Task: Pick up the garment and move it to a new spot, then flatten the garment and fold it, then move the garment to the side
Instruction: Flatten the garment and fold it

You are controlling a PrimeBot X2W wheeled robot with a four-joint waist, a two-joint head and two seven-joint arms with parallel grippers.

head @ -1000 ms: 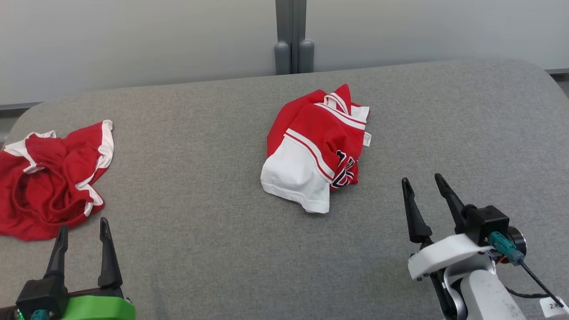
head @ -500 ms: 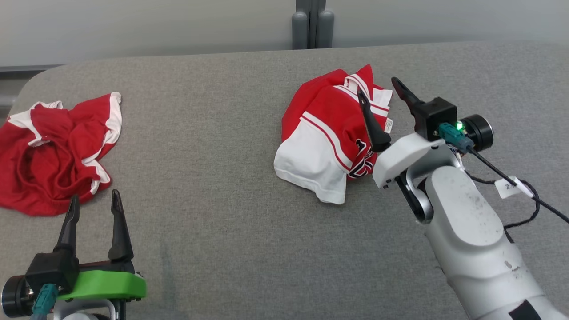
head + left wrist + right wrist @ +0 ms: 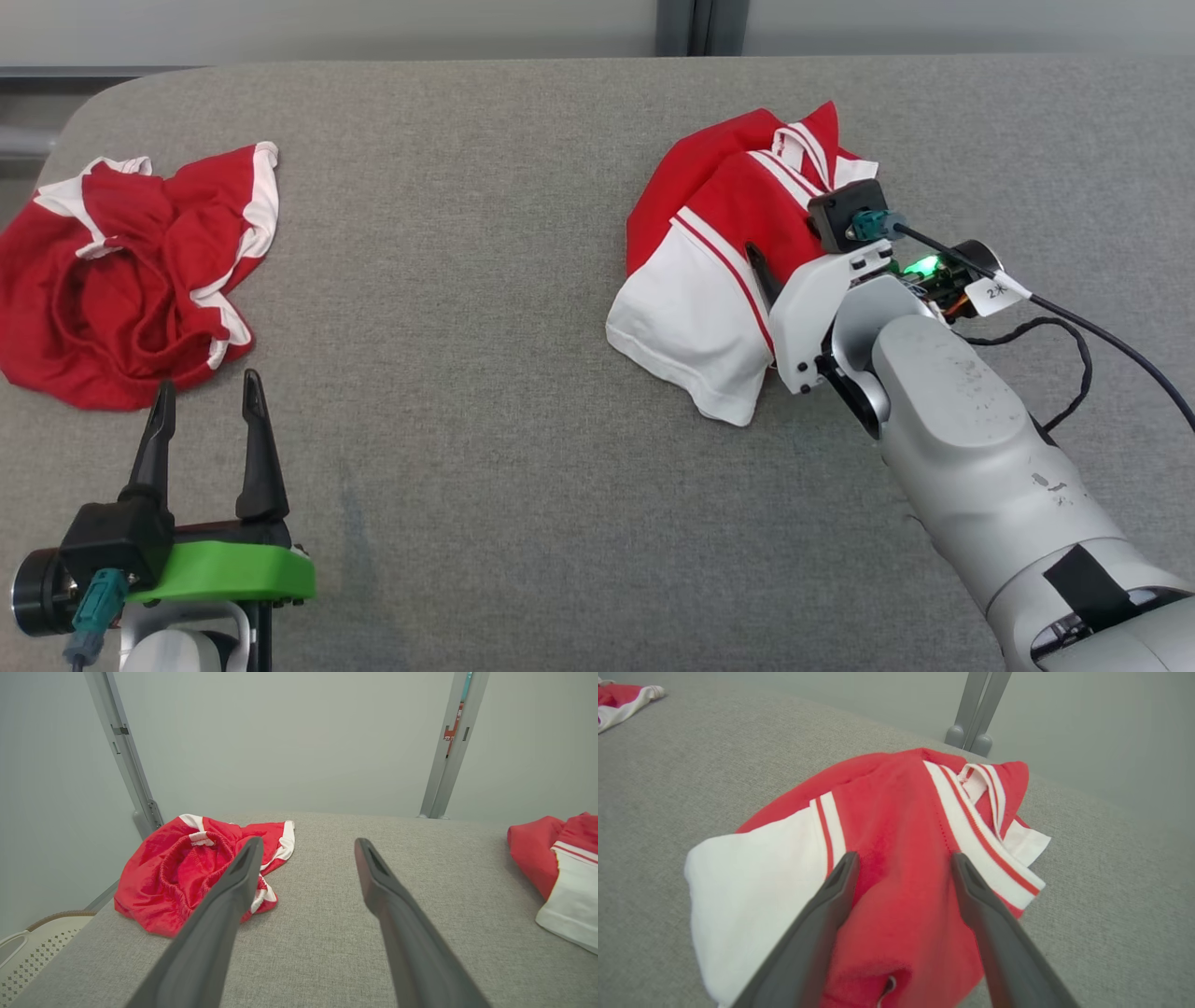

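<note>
A crumpled red-and-white jersey (image 3: 714, 280) is seen right of ctr on the grey fabric-covered worktop (image 3: 485, 392). Its white panel is turned toward the robot and a striped collar is bunched at the far side. The R claw (image 3: 903, 858) is held low over the jersey w/ both dark fingers spread wide. A red fold is framed btwn them in the right wrist view, and nothing is gripped. Whether the tips are touching the cloth cannot be told. In the head view one finger (image 3: 758, 273) is shown against the red-white seam, the other being hidden behind the wrist's black camera block. A green light (image 3: 920, 266) is lit on the wrist, and a white cable tag (image 3: 997, 291) is seen beside the pale forearm.

The L claw (image 3: 208, 385) is held at the near left of the worktop, fingers pointed away from the robot, spread just as wide and empty. Just beyond its tips a heap of red shorts (image 3: 112, 289) w/ white trim is seen at the worktop's left edge, well apart from the jersey. A grey post (image 3: 978, 709) is seen behind the worktop's far edge, against a pale wall. A pale perforated basket (image 3: 28, 952) is caught below the left edge in the left wrist view.
</note>
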